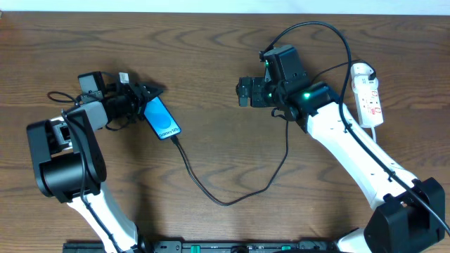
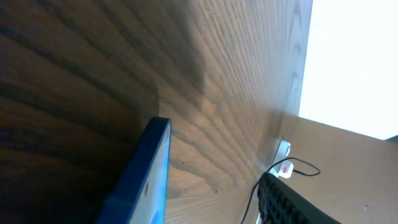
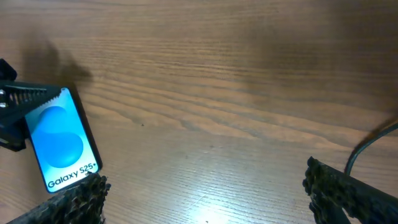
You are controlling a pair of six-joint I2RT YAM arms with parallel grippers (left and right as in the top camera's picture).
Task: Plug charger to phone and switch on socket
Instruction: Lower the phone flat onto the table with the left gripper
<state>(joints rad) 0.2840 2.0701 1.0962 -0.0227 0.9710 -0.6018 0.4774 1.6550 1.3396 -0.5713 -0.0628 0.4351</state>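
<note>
The phone's (image 3: 62,146) blue screen reads "Galaxy S25+" in black. The right gripper (image 3: 204,180) has its jaws spread wide with nothing between them. The left gripper (image 1: 144,98) sits at the phone's top end, with its jaws about half open.

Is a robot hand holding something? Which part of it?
The right gripper is open and holds nothing. The left gripper has its fingers around the phone's top end, but does not grip it.
</note>
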